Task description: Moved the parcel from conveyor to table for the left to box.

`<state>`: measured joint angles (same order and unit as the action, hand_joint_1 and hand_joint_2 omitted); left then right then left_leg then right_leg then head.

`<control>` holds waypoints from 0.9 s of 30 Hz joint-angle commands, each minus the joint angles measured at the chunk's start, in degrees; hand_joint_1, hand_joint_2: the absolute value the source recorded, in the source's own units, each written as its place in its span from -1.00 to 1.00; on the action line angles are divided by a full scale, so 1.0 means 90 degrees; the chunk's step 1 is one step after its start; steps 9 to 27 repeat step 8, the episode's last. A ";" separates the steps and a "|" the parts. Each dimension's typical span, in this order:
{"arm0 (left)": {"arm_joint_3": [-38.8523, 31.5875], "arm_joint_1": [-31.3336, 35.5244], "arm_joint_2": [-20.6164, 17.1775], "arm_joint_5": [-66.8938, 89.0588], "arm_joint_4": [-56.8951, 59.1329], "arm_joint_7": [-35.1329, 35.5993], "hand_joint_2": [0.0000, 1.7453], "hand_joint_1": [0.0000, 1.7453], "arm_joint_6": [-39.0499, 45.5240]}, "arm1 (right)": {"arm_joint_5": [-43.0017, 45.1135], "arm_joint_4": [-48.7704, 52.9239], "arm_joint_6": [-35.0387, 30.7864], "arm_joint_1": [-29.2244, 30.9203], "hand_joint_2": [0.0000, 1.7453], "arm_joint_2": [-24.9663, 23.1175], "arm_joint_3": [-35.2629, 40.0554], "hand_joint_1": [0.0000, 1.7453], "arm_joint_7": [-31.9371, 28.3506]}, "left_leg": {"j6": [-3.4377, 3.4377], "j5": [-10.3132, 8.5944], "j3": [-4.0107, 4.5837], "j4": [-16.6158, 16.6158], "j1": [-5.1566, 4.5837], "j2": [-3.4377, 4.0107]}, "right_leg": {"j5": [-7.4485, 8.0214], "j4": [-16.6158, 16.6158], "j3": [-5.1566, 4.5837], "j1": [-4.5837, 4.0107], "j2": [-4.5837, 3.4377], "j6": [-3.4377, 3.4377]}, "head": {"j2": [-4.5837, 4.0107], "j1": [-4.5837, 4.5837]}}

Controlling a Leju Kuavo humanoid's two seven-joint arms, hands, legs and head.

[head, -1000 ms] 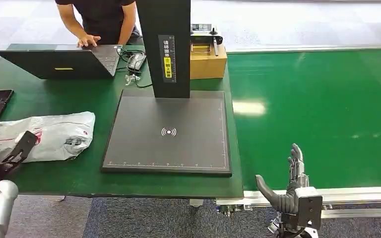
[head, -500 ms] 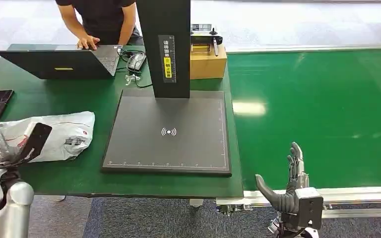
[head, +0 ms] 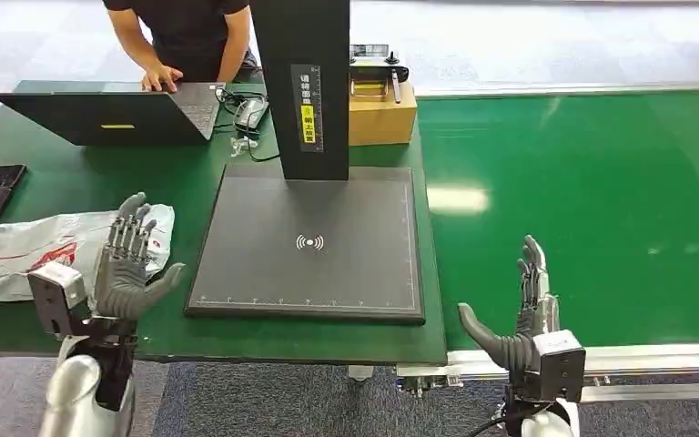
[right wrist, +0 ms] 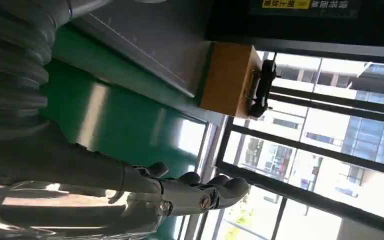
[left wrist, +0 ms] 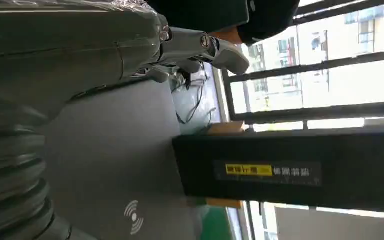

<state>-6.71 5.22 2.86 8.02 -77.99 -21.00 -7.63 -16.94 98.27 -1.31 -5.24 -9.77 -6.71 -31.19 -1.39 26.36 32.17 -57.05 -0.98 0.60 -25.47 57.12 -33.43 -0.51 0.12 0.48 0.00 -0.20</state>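
Judging from where things lie, I'd say my half of the job is done: the parcel (head: 73,248), a white plastic mailer with red print, is off the conveyor (head: 582,200) and lying flat on the green worktop (head: 73,177), just beyond and partly behind my left robot hand (head: 127,264). That robot hand is raised above the near edge of the worktop, fingers spread and upright, holding nothing; I cannot tell whether the fingertips brush the mailer or hang clear of it. My right robot hand (head: 523,314) is also released, fingers apart and pointing up, at the near rail of the conveyor with bare green belt ahead of it. Between the two robot hands sits the dark scanner pad (head: 309,241) with its black upright column (head: 302,82). Far beyond the left robot hand a person (head: 182,36) works at a laptop (head: 114,114). What remains, as I read it, is the boxing: the left robot hand must take the parcel up; I see no open box near it.
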 commanded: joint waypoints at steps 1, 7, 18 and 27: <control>0.0639 0.0363 0.0448 -0.1005 0.1540 0.0085 1.00 -1.00 -0.0581 | -0.0117 -0.0704 0.0204 0.0540 1.00 0.0315 0.0542 -1.00 0.0125 | 0.0020 -0.0008 -0.0029 0.0024 0.0001 -0.0009 | 0.0004 -0.0019 0.0028 0.0004 0.0002 -0.0011 | 0.0000 -0.0002; 0.1030 0.0534 0.0509 -0.1497 0.1821 -0.0002 1.00 -1.00 -0.0899 | 0.1013 -0.1332 0.1518 0.0828 1.00 0.0300 0.0787 -1.00 0.0358 | 0.0013 -0.0006 -0.0019 0.0013 0.0003 -0.0009 | 0.0004 -0.0014 0.0020 -0.0001 0.0004 -0.0009 | 0.0000 0.0000; 0.1087 0.0572 0.0494 -0.1506 0.1908 0.0029 1.00 -1.00 -0.0933 | 0.0951 -0.1476 0.1536 0.0865 1.00 0.0311 0.0885 -1.00 0.0359 | 0.0018 -0.0008 -0.0021 0.0016 0.0006 -0.0013 | 0.0006 -0.0020 0.0024 -0.0003 0.0007 -0.0011 | 0.0000 0.0000; 0.1087 0.0572 0.0494 -0.1506 0.1908 0.0029 1.00 -1.00 -0.0933 | 0.0951 -0.1476 0.1536 0.0865 1.00 0.0311 0.0885 -1.00 0.0359 | 0.0018 -0.0008 -0.0021 0.0016 0.0006 -0.0013 | 0.0006 -0.0020 0.0024 -0.0003 0.0007 -0.0011 | 0.0000 0.0000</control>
